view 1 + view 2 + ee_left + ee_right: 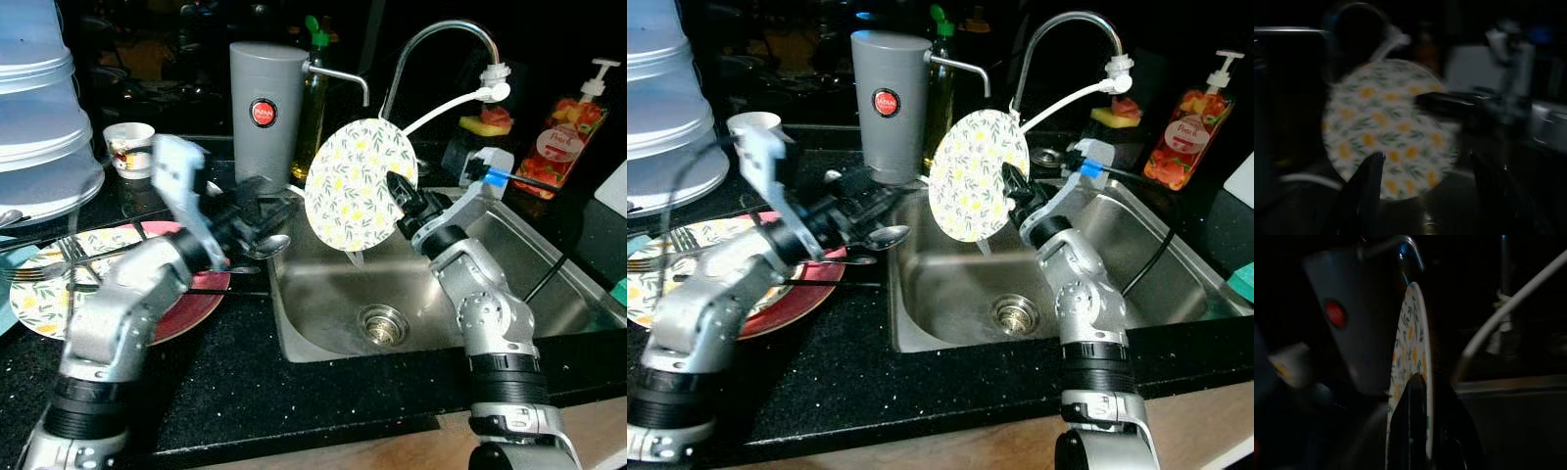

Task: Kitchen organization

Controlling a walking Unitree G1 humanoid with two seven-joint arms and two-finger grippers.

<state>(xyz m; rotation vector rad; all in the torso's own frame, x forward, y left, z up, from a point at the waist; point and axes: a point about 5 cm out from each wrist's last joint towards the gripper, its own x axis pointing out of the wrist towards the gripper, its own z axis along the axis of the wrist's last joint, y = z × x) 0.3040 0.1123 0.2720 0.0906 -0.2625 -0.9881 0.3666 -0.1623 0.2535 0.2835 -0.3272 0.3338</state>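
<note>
Two grippers bracket one round white plate with yellow-and-green flower print (359, 183), held on edge above the stainless steel sink (549, 294).

Left eye view: right gripper (398, 186) is clamped on the plate's rim on the side toward the chrome gooseneck tap (436, 39), one black finger across the printed face. Plate stands near upright, face toward the robot's left, lower rim over the sink's left half. Left gripper (257, 217) sits at the sink's left edge, just beside the plate but apart from it. A steel spoon (266, 245) lies at that same edge under it.

Right eye view: same layout; the left arm reaches from the counter left of the sink, over a red plate (784, 304).

Left wrist view: dim and blurred. The plate's face squarely fronts this camera, w/ two dark fingers (1367, 193) spread apart below it, nothing between them.

Right wrist view: plate seen edge-on, rim pinched between the fingers, grey cylindrical dispenser w/ red badge (1359, 318) behind.

Judgement: the plate lies straight ahead of the left gripper, disc broadside to it; so a handover needs that gripper to take the free rim on the sink's left side, opposite the right's hold.
</note>
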